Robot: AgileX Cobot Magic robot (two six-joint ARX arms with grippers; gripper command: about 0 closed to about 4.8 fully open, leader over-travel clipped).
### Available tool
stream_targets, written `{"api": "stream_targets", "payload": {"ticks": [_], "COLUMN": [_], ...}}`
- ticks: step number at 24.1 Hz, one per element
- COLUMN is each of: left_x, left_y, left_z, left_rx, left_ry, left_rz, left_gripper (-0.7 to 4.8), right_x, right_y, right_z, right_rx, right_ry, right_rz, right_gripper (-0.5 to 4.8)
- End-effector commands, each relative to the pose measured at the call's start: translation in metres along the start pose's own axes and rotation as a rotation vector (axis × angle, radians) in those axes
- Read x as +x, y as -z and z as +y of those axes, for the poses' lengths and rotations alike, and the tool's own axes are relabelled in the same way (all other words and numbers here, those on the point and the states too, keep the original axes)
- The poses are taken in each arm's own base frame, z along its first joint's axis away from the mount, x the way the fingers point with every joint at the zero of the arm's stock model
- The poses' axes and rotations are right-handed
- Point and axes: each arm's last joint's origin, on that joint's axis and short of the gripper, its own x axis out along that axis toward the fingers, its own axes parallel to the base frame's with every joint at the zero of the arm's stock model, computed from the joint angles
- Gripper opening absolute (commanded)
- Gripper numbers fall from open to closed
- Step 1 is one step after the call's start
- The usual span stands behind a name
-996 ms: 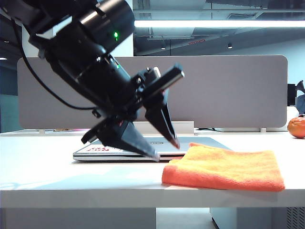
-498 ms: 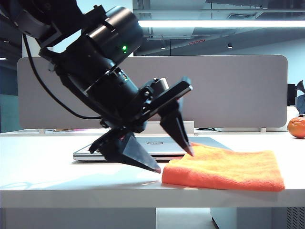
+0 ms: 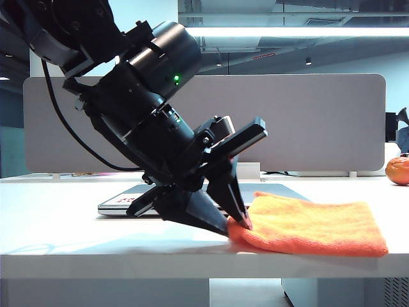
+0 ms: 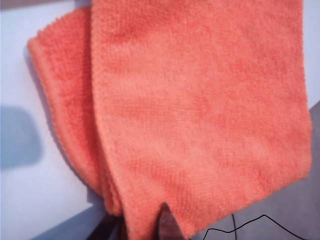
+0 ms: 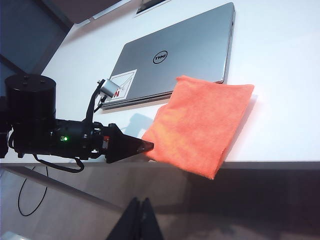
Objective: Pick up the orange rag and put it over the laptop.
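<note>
The orange rag (image 3: 313,224) lies folded at the table's front edge, right of centre, its far corner resting on the laptop (image 3: 114,206). The silver laptop (image 5: 180,55) lies closed behind it, logo and white sticker up. My left gripper (image 3: 238,225) slants down from the left and is closing on the rag's near left corner. In the left wrist view the rag (image 4: 200,110) fills the picture, with one finger (image 4: 165,226) on top of it and the other beneath. My right gripper (image 5: 140,202) hangs shut in front of the table, away from the rag (image 5: 200,122).
A round orange ball (image 3: 398,171) sits at the far right of the table. A grey partition panel (image 3: 307,121) stands behind the table. The rag's near edge lies along the table's front edge (image 3: 192,256).
The left gripper has come down and to the right, its jaws partly open and now closing on the rag's left corner, nudging that edge slightly right. The right arm has kept still.
</note>
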Motion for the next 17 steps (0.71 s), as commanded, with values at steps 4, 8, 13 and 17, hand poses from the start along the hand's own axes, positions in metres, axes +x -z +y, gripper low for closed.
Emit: {"api": "stream_targets", "payload": {"ticks": [4,8,13,17], "left_x": [0.0,-0.003,-0.011,-0.034], "left_y": [-0.003,-0.013,-0.04,-0.085], "left_z": [-0.002,-0.009,-0.028,-0.062], "left_rx": [0.048,0.075,0.11,0.231], "left_ry": [0.001,0.028,0.109,0.137], "left_rz": [-0.035,-0.066,-0.127,-0.195], "left_gripper": [0.27,-0.06,-0.06,-0.06], "right_x": [-0.001,-0.001,-0.001,-0.001], "right_y": [-0.002,-0.002,-0.002,-0.002], "right_z": [0.001,0.001,0.001,0.001], "right_rx": [-0.011,-0.012,-0.013,-0.012], "right_ry": [-0.005,-0.007,-0.007,-0.007], "right_rz": [-0.015,-0.019,-0.019,-0.019], "right_gripper": [-0.05,-0.05,-0.05,-0.05]}}
